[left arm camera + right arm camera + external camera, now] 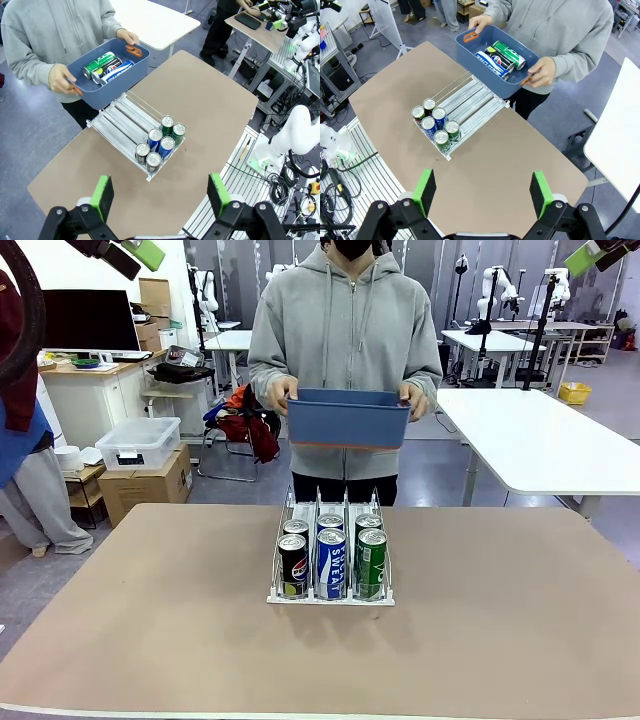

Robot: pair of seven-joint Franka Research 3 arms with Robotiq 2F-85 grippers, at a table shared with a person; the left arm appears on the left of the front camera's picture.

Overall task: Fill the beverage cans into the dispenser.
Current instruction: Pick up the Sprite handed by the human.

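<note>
While the left gripper (160, 194) and right gripper (482, 192) hang wide open and empty, three cans (501, 59) lie sideways in the person's blue bin (348, 425) beyond the rack (470, 97), equally far from both.

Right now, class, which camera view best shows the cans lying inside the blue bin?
The right wrist view: it looks down into the blue bin, showing three cans side by side. The left wrist view shows them too, slightly smaller. In the front view the bin's wall hides them.
</note>
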